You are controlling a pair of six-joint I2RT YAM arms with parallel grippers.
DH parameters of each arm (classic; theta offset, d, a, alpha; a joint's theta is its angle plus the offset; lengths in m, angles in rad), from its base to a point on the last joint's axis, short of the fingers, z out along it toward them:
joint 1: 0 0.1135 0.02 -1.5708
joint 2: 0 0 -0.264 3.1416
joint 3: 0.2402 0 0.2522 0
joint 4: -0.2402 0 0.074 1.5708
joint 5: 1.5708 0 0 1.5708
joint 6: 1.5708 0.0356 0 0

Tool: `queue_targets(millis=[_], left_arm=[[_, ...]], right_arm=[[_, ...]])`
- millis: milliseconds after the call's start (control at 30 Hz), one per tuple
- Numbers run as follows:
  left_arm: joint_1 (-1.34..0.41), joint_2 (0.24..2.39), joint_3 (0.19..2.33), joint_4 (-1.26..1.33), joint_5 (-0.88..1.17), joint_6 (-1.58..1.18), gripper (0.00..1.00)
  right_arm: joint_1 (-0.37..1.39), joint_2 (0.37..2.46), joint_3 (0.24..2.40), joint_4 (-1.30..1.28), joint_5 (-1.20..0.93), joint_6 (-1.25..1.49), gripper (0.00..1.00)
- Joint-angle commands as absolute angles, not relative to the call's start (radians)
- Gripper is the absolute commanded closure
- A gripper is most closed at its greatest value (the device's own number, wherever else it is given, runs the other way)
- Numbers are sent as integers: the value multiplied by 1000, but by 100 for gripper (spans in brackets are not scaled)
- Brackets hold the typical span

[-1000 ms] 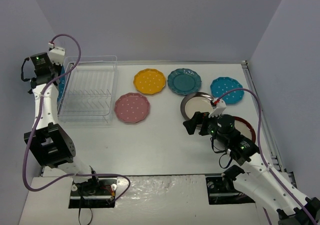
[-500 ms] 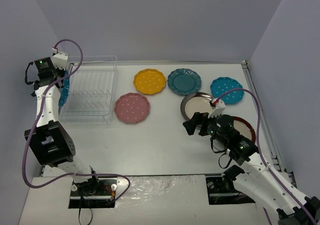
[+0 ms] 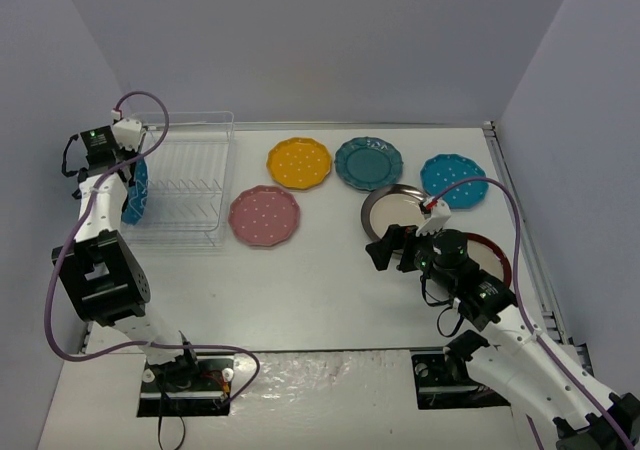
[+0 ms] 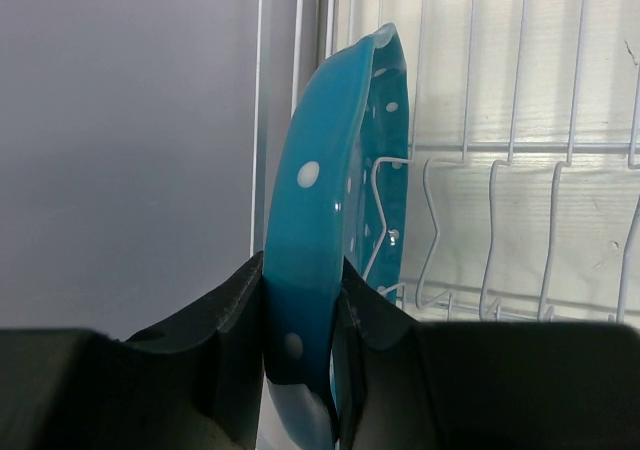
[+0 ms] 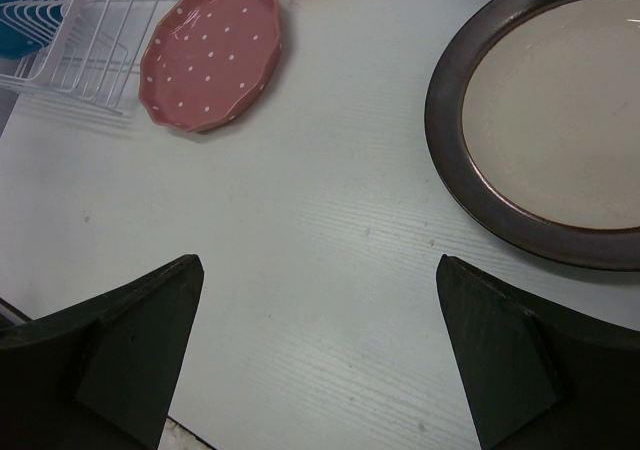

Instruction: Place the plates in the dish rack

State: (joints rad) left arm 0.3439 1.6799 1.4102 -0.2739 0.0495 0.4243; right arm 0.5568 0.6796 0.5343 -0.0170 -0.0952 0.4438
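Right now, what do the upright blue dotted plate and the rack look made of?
The blue plate: glossy glazed ceramic or melamine, judging by its sheen and white dots; cannot tell which. The dish rack: white coated-wire frame, open wire sides, with thin white coated-wire tines.

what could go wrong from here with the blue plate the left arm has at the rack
1. The left gripper holds the bright blue dotted scalloped plate on edge at the very left end of the white wire dish rack. Released here, it may miss the white wire tines and tip against the rack's wall.
2. Only the plate's rim is pinched, so it may twist or slip.
3. The open right gripper hangs near the dark-rimmed cream plate and might nudge it.
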Motion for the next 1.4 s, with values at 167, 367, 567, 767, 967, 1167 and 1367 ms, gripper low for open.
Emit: queue_targets(millis=[167, 367, 567, 767, 967, 1167, 1367], left_arm=[[361, 1637, 1445, -73, -21, 362, 48], [365, 1611, 1437, -57, -20, 332, 27], [356, 1541, 1516, -87, -18, 165, 3], [305, 1447, 1647, -299, -46, -143, 3], [163, 1262, 1499, -396, 81, -369, 3], [-14, 1070, 1268, -450, 157, -371, 3], [-104, 949, 1058, -398, 167, -363, 3]], right_arm=[[552, 660, 536, 51, -94, 455, 0], [552, 643, 537, 36, -101, 471, 0], [554, 659, 566, 5, -33, 517, 0], [560, 827, 611, 19, -58, 580, 0], [630, 1045, 681, 81, 24, 663, 5], [734, 1370, 890, 91, 153, 685, 8], [790, 1658, 1078, 88, 254, 749, 12]])
